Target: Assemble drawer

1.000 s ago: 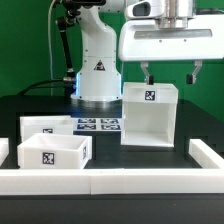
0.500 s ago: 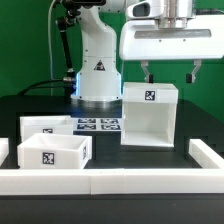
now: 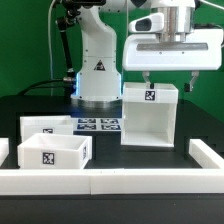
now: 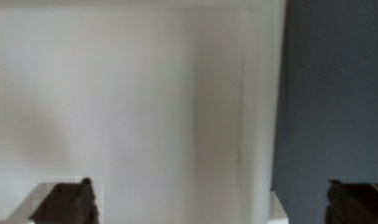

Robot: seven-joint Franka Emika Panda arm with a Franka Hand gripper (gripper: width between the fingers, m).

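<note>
While tool [image 3: 168, 82] hovers spread above casing [image 3: 150, 120]: black table [image 3: 30, 106], green wall [image 3: 25, 40].

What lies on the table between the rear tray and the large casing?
In the exterior view, the marker board lies between rear tray and casing; otherwise bare table.

Exterior view: the arm [image 3: 95, 45] is cut off by the top edge above the gripper [image 3: 169, 80]. The casing [image 3: 150, 115] covers one end of the marker board [image 3: 98, 125], whose tags are too small to read. The front tray [image 3: 52, 152] hides the lower part of the rear tray [image 3: 45, 124].

Wrist view: a white surface [image 4: 115, 100] is blurred, and which part it is cannot be told. The fingertips [image 4: 65, 200] are cut off by the picture's edge.
</note>
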